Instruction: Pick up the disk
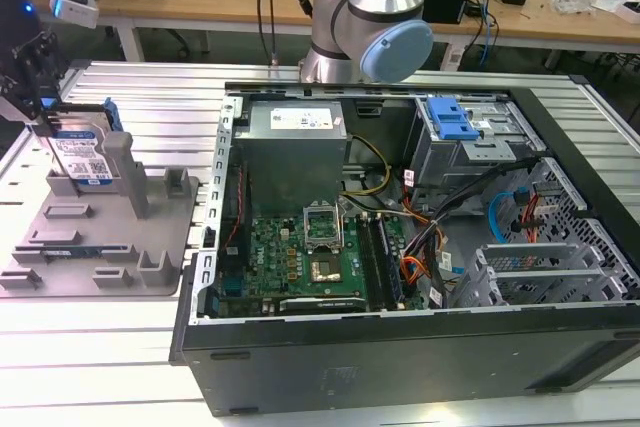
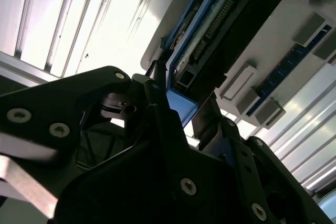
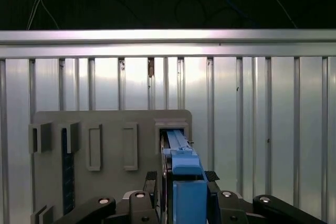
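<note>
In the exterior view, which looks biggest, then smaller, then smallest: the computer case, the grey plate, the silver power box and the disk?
Largest to smallest:
1. computer case
2. grey fixture plate
3. power supply
4. disk
The disk stands on edge in the plate, so it may look smaller than it is.

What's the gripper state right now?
Gripper: closed on the disk, which stands upright in the grey fixture plate.
</note>
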